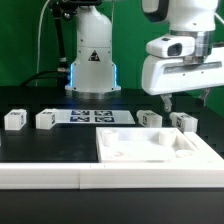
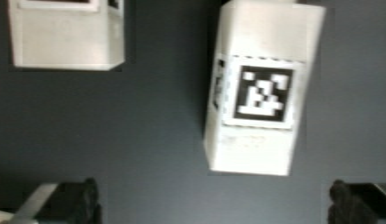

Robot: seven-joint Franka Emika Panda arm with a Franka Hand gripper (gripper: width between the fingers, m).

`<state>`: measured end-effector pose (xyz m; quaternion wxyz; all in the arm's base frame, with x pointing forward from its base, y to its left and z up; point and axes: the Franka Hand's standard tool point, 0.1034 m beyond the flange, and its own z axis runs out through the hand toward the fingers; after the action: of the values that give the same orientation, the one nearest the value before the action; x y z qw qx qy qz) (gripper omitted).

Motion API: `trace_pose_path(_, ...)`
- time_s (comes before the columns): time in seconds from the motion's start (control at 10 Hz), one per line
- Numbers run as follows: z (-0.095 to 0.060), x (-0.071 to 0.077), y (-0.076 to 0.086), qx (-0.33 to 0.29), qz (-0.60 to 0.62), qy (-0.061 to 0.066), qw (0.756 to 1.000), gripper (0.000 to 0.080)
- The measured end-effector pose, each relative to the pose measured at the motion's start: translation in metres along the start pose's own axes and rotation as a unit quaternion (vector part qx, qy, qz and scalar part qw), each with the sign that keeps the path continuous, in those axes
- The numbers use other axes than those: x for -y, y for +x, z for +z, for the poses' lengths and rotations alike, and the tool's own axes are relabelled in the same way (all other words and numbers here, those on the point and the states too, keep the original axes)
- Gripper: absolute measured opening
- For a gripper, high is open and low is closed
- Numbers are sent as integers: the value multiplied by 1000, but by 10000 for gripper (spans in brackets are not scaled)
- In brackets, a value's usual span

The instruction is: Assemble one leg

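Several small white legs lie on the black table. In the exterior view two are at the left (image 1: 14,119) (image 1: 45,119) and two at the right (image 1: 148,118) (image 1: 183,121). My gripper (image 1: 184,98) hangs a little above the right pair. In the wrist view one leg (image 2: 261,85) lies with its black-and-white tag facing up, ahead of my gripper (image 2: 211,205) and apart from it. A second leg (image 2: 65,35) lies beside it. The dark fingertips (image 2: 65,200) stand wide apart with only bare table between them. The gripper is open and empty.
The large flat white square tray-like piece (image 1: 200,152) lies in front of the right legs. The marker board (image 1: 92,116) lies in the middle at the back, before the robot base (image 1: 92,60). A white ledge (image 1: 40,172) runs along the front left.
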<state>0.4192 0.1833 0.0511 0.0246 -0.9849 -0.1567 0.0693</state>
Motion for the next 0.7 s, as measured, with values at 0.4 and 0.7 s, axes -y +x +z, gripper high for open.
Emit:
trace_pose_path(0.4,12,6,0,147,0,6,989,649)
trace_pose_path(0.7,19,9,-4,265,11,10,964,649)
